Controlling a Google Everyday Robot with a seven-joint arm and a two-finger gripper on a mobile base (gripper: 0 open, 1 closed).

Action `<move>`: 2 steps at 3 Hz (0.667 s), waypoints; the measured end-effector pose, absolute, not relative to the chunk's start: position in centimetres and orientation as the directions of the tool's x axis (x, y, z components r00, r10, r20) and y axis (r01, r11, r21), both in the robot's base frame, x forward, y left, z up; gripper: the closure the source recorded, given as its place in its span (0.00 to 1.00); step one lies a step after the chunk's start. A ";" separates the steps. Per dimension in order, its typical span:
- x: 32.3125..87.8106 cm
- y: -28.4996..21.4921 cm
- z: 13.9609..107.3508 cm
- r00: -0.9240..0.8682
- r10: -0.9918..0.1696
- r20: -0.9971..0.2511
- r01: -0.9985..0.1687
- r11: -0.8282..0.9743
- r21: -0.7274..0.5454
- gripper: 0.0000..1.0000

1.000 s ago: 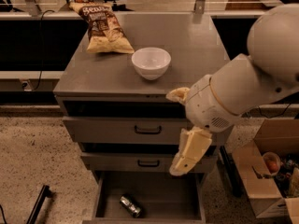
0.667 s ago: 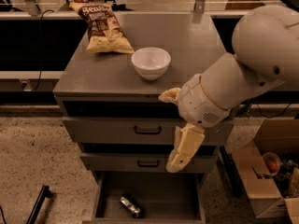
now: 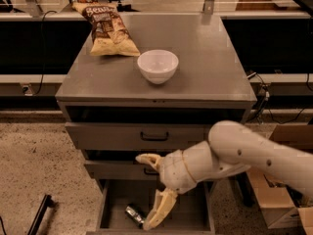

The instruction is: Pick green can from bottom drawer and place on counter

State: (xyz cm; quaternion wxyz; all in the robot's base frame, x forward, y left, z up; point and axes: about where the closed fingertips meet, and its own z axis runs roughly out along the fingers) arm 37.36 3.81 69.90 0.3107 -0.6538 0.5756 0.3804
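Claw [image 3: 143, 192] spread wide, below the table's [image 3: 210, 58] front edge, above the open bottom drawer [image 3: 115, 199]; its lower finger partly hides the can [image 3: 133, 213], colour unclear.

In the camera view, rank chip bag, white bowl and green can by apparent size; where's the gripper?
1. chip bag
2. white bowl
3. green can, clearly smallest
The gripper hangs over the open bottom drawer, jaws open, right beside the can.
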 end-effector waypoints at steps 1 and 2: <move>39.8 4.2 63.8 0.023 -0.422 -0.906 -0.999 -0.043 -0.006 0.00; 41.2 4.6 60.8 -0.020 -0.394 -0.919 -1.000 0.019 0.013 0.00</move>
